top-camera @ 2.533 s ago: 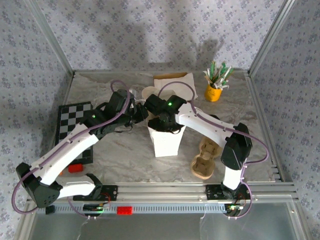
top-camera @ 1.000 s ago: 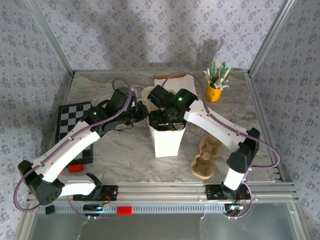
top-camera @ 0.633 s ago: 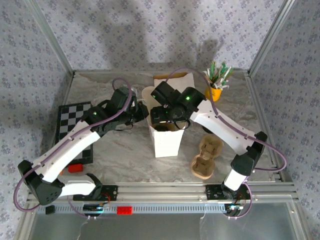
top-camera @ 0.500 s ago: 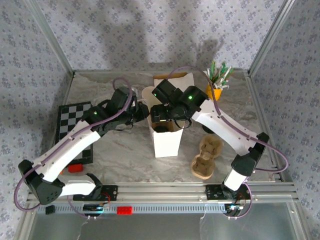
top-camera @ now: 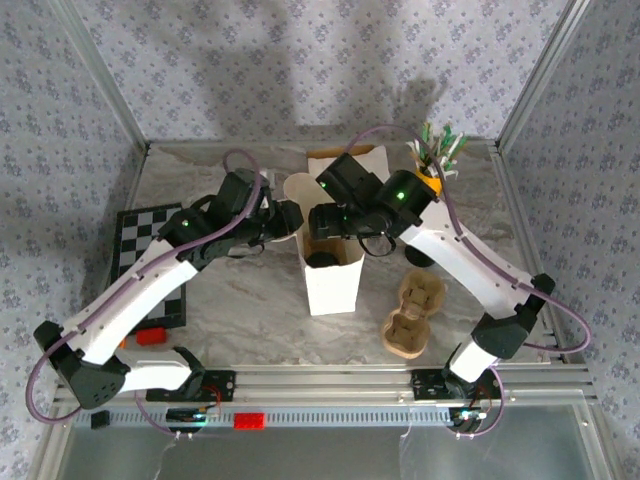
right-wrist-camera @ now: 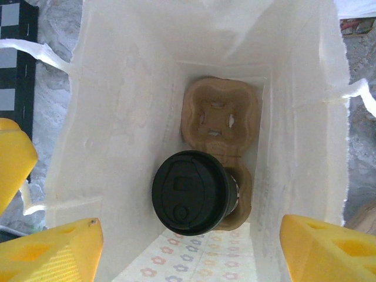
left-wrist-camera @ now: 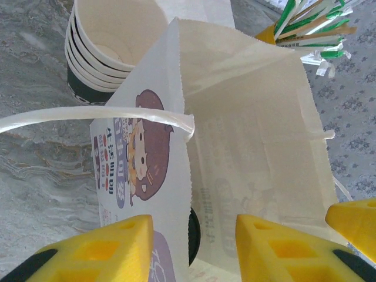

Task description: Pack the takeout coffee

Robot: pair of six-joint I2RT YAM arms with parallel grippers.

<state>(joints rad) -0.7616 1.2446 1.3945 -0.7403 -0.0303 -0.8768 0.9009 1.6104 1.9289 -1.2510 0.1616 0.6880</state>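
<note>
The coffee [right-wrist-camera: 191, 192], capped with a black lid, is sitting upright deep inside the white bag [right-wrist-camera: 117, 117], in the near cup-hole of a cardboard carrier [right-wrist-camera: 220, 114] lying on the bag's floor. The bag is standing open in the middle of the counter [top-camera: 240, 290].

The right pincer [right-wrist-camera: 188, 235] is hanging over the bag's mouth, looking down at a slant. Its jaws are standing wide apart and gripping nothing.

The left pincer [left-wrist-camera: 191, 235] is sitting at the bag's left rim. It is partly open, with the bag's wall edge passing between its fingers [left-wrist-camera: 100, 249], and it is not pinching the paper.

A stack of cups [left-wrist-camera: 111, 41] is standing just behind the bag. A second carrier [top-camera: 410, 318] is lying on the counter to the bag's right.
</note>
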